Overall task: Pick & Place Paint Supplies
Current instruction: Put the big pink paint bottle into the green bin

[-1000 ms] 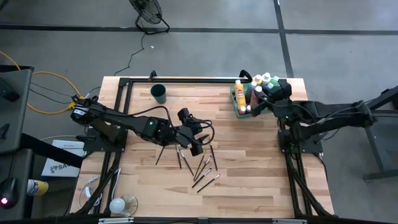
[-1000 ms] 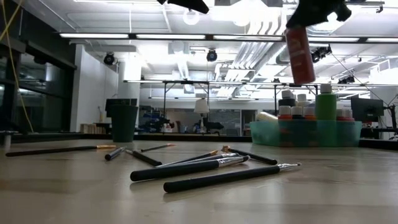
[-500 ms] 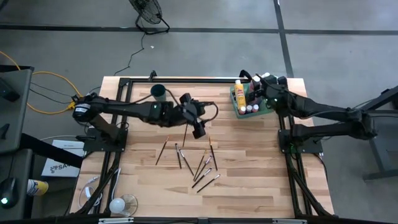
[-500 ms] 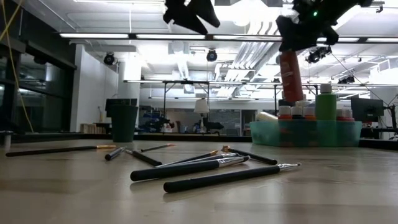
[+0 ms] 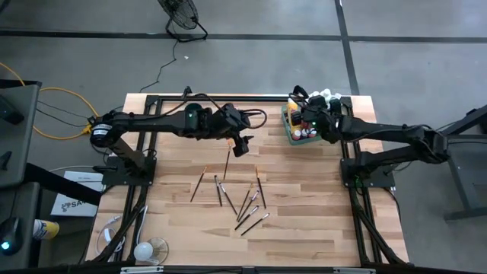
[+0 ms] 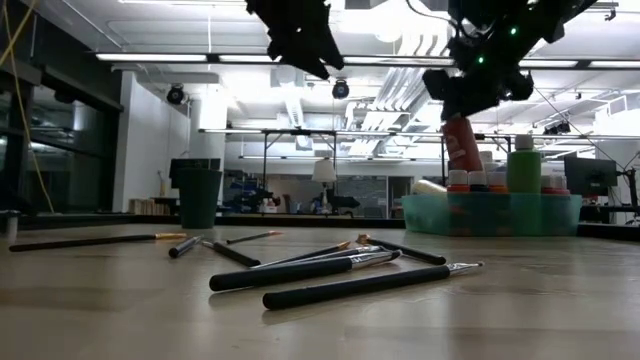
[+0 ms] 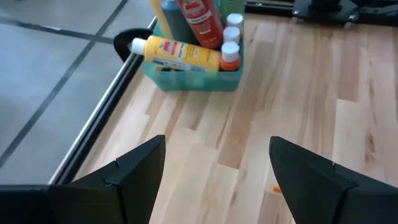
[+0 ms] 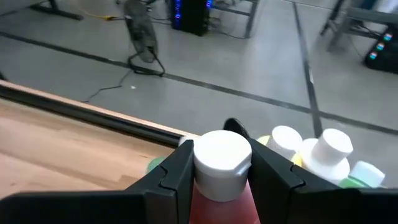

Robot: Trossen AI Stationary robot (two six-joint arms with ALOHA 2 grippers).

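Observation:
Several dark-handled paintbrushes (image 5: 243, 199) (image 6: 330, 272) lie scattered on the wood mid-table. A translucent green tray (image 5: 288, 122) (image 6: 500, 215) at the far right holds capped paint bottles. A yellow bottle (image 7: 177, 55) lies across the tray's rim. My right gripper (image 5: 310, 124) (image 6: 470, 85) is shut on a red bottle (image 6: 462, 145) with a white cap (image 8: 222, 152), over the tray. My left gripper (image 5: 242, 144) (image 7: 217, 144) hovers open above the table, beyond the brushes, with nothing between its fingers. My right gripper pinches the red bottle by its white cap (image 8: 221, 196), one finger on each side. The fingers come from the table's right, slanting down. The bottle hangs tilted below them, its lower end (image 6: 468, 168) down among the bottles in the tray. Whether it rests there I cannot tell.
A dark round cup (image 6: 198, 195) stands at the far left of the table. A black frame rail (image 5: 228, 97) runs along the far edge. One brush (image 5: 227, 164) lies just nearer than my left gripper. Bare wood stretches along the near edge.
My right gripper has come down and toward the table's left with the red bottle, which hung clear above the tray and now dips in among its bottles, more tilted. My left gripper, still open, has swung from over the brushes toward the far edge.

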